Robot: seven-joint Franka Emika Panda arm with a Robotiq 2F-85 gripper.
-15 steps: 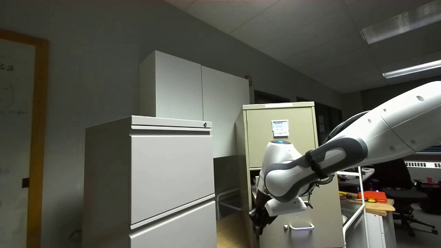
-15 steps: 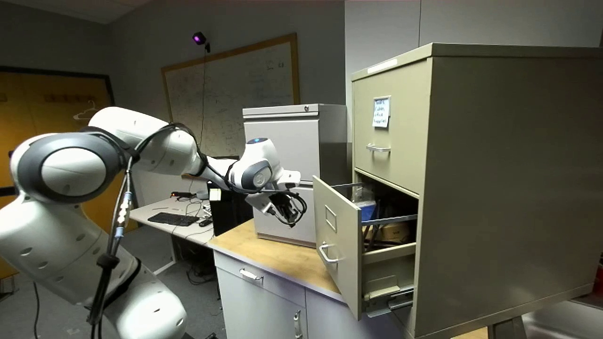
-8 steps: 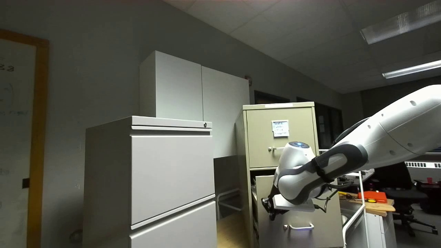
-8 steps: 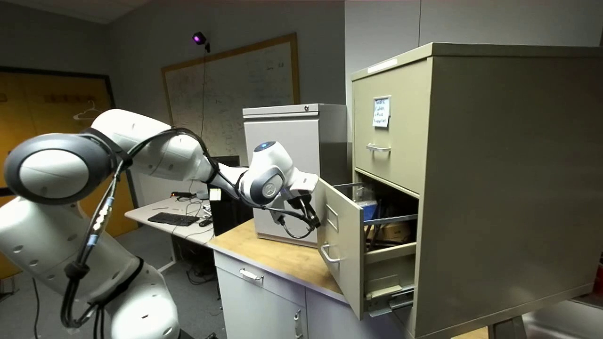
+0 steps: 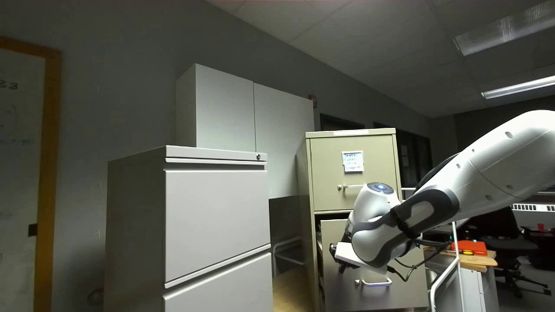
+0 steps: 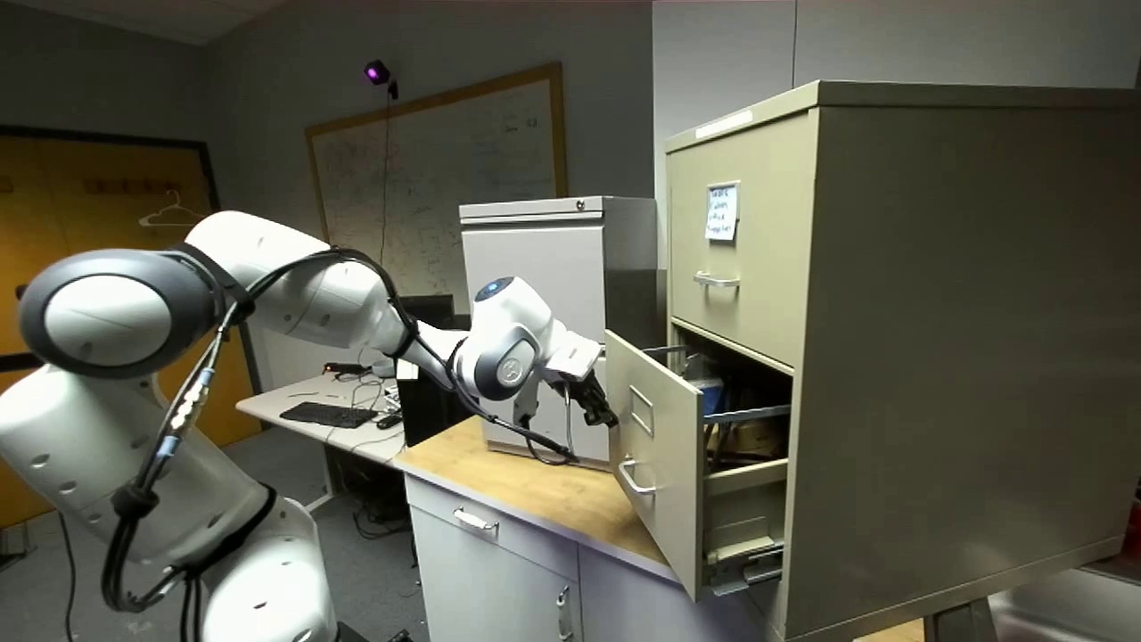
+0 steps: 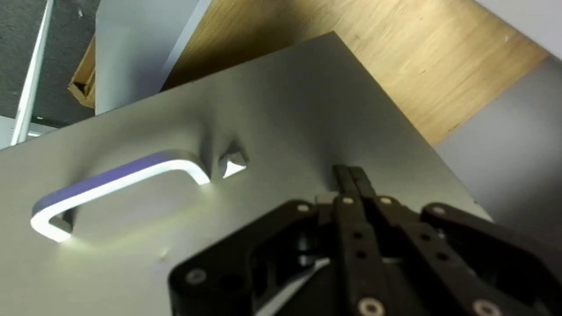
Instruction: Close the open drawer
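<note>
The open drawer is the lower drawer of a beige filing cabinet. Its front panel sticks out, and dark items and a brown box show inside. The panel also shows in an exterior view, partly behind the arm, and in the wrist view. Its metal handle and small lock knob lie left of the fingertips. My gripper is shut and empty, its fingertips together against the drawer front near a side edge. In an exterior view my gripper meets the panel above handle height.
A closed upper drawer with its own handle sits above. A grey cabinet stands beside the beige one on a wooden counter. Cables hang from the wrist. A white-framed cart stands near the arm.
My gripper has moved over to the drawer front and now touches it. In the last half second the drawer has slid a little into the cabinet.
</note>
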